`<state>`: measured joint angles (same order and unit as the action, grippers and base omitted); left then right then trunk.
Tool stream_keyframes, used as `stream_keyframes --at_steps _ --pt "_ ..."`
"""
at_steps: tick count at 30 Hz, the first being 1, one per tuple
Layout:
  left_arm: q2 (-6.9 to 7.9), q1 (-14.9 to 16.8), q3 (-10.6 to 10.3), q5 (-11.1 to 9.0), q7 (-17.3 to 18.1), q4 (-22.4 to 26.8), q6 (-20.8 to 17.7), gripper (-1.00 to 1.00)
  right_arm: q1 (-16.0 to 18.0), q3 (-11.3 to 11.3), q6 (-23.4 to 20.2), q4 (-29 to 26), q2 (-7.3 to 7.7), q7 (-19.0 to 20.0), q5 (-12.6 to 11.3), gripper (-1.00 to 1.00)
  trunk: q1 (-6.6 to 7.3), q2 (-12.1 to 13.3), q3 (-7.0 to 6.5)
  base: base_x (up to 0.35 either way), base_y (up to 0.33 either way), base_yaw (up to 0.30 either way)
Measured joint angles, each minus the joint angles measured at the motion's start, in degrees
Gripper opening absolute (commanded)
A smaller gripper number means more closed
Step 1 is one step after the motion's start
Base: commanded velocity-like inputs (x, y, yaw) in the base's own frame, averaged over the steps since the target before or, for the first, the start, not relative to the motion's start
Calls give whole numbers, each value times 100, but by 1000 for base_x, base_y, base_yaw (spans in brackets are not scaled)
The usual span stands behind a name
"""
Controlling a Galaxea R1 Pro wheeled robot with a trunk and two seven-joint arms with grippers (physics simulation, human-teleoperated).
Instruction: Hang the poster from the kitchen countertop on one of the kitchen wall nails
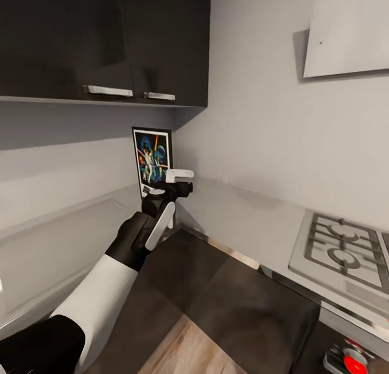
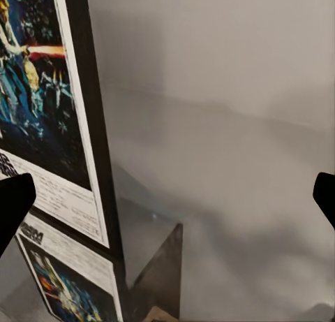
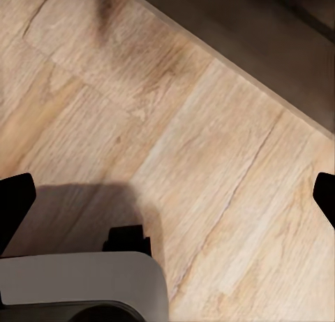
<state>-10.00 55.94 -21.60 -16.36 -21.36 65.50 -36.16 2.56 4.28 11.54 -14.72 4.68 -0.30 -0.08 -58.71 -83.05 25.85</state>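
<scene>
The grey kitchen countertop (image 1: 254,222) is running in an L along two walls, meeting in the corner under the dark wall cabinets (image 1: 108,39) with their two steel handles. A pale range hood (image 1: 346,33) is hanging on the right-hand wall above the steel gas hob (image 1: 343,249), whose red knob (image 1: 354,358) is showing at the lower edge. Below the worktop, dark cabinet fronts are giving way to a wooden floor (image 3: 209,126), which the right wrist view is looking straight down on.

The poster (image 1: 153,160) is standing upright on the countertop in the corner, leaning against the back wall, its dark frame and white border facing the room. In the left wrist view its glossy reflection is lying on the worktop beneath it.

The left arm is reaching toward the corner, and the left gripper (image 1: 181,180) is hovering just beside the poster's right edge, its fingers spread wide with nothing between them. The right gripper (image 3: 167,196) is likewise gaping open, pointing down at the floor.
</scene>
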Motion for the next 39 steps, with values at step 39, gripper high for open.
stream_keyframes --at_steps 39 --pt "0 -18 -20 -25 -1021 -759 696 100 -2 2 3 0 0 0 0 100 -2 0 0 107 0 0"
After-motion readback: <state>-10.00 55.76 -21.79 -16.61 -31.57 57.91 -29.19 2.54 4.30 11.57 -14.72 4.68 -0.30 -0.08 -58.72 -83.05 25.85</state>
